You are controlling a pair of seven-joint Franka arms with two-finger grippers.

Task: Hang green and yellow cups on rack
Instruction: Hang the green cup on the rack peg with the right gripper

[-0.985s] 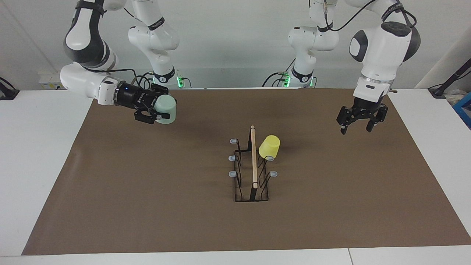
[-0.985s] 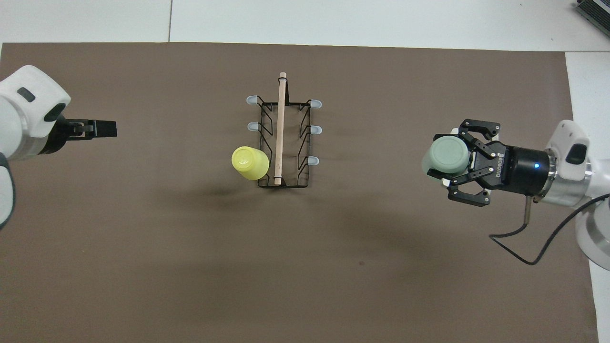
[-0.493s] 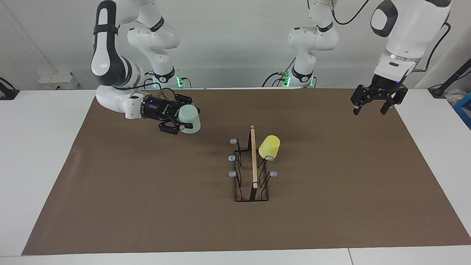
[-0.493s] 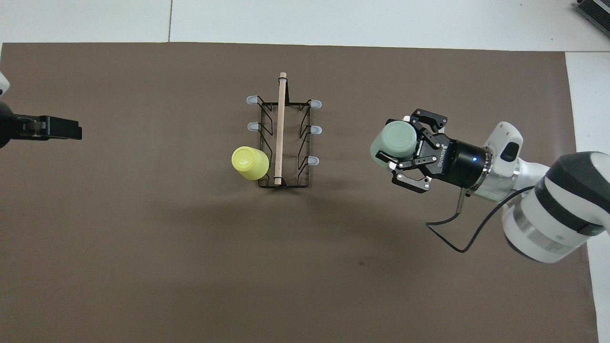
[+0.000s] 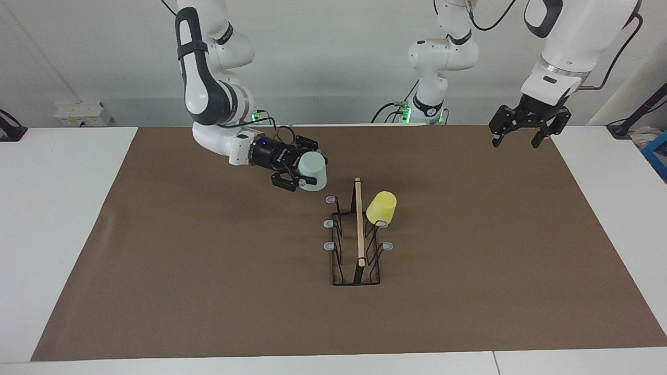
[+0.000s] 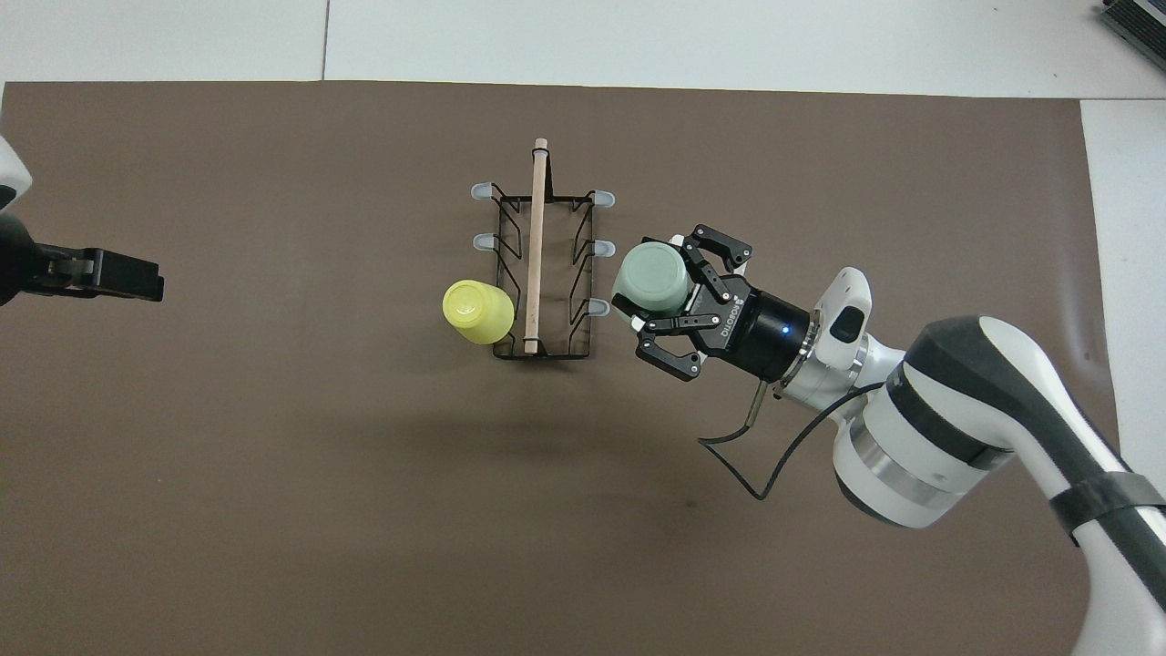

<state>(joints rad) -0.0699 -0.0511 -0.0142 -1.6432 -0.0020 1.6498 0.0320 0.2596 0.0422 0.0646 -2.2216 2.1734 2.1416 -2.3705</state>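
The rack point(image 5: 358, 229) stands mid-mat, a black wire frame with a wooden bar and grey-tipped prongs; it also shows in the overhead view point(image 6: 536, 246). The yellow cup point(image 5: 381, 207) hangs upside down on a prong on the side toward the left arm point(image 6: 477, 311). My right gripper point(image 5: 307, 170) is shut on the green cup point(image 5: 315, 177) and holds it in the air just beside the rack's prongs on the right arm's side point(image 6: 649, 276). My left gripper point(image 5: 522, 133) is open and empty, raised over the left arm's end of the mat point(image 6: 118, 276).
A brown mat point(image 5: 208, 271) covers most of the white table point(image 5: 57, 219). A blue object point(image 5: 657, 151) lies at the table's edge at the left arm's end. The free grey prong tips point(image 6: 598, 307) on the right arm's side stand close to the green cup.
My right gripper has carried the green cup from the right arm's end of the mat to right beside the rack. My left gripper has risen and drawn back toward the robots.
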